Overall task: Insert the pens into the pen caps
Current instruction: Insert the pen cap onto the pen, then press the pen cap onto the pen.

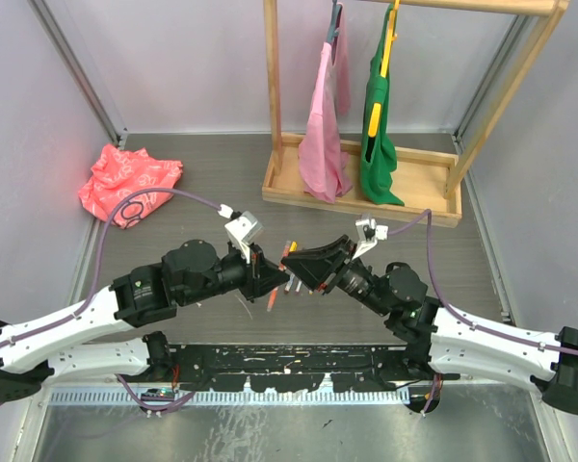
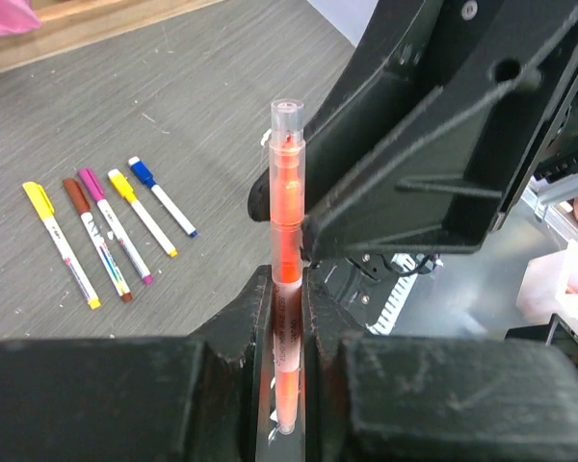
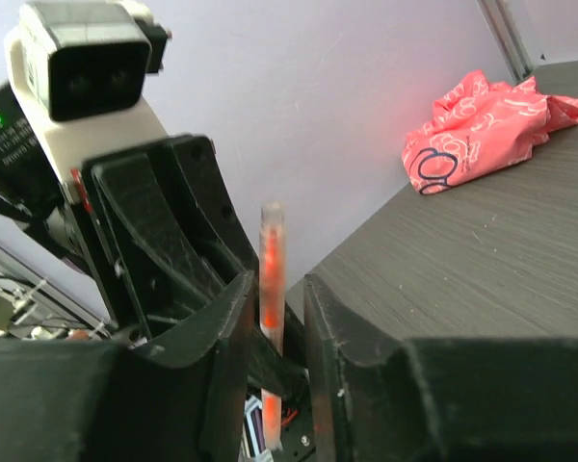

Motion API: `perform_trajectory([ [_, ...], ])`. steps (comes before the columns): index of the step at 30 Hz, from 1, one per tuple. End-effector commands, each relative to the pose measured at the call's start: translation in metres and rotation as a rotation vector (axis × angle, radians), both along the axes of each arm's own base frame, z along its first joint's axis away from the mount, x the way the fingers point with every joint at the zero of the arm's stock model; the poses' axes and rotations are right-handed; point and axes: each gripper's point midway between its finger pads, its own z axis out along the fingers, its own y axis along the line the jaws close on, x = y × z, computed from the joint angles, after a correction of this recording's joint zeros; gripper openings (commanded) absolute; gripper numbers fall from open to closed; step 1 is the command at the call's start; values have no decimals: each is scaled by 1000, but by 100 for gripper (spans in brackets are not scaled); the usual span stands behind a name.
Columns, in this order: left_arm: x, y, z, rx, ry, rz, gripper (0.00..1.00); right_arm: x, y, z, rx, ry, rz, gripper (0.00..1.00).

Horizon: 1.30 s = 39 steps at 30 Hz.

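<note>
Bench (image 1: 202, 173): grey wood-grain top, pale lilac walls (image 1: 173, 58) on three sides.

Far centre-right: wooden garment rack (image 1: 414, 178), its flat base tray resting on the bench. Two items hang inside it, side by side: a pink cloth (image 1: 323, 144) on the left and a green cloth (image 1: 378, 144) on the right, the green one on a yellow hanger (image 1: 390, 38). Both lower ends reach the tray.

Far left, well apart from the rack: a crumpled red-pink plastic bag (image 1: 130, 183) with a dark printed pattern, lying near the left wall.

Near edge: black perforated strip (image 1: 299, 366), then a bare metal plate (image 1: 270, 428).

Pens (image 2: 116, 227) on table (image 2: 231, 87) (side by side)
</note>
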Motion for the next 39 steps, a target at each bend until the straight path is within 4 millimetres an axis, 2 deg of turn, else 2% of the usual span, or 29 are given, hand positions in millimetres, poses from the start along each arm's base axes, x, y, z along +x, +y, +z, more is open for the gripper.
perform_trajectory([
  [1,5,0,36,-115,-62,24,0,-8,-7,25,18,-57,9,37],
  [9,4,3,34,-113,-62,22,0,1,-35,51,-26,-103,-113,50],
  [15,-7,-3,32,-123,-67,-52,0,15,-48,72,-52,-49,-212,52],
  [20,-11,-8,30,-125,-61,-83,0,17,-34,80,-62,-20,-180,53],
  [30,-12,-10,32,-123,-66,-94,0,18,-12,68,-99,24,-132,52],
  [33,-11,-10,31,-120,-65,-92,0,11,-3,66,-121,16,-72,51],
  [39,-10,-11,32,-120,-68,-87,0,6,7,64,-157,5,-22,40],
])
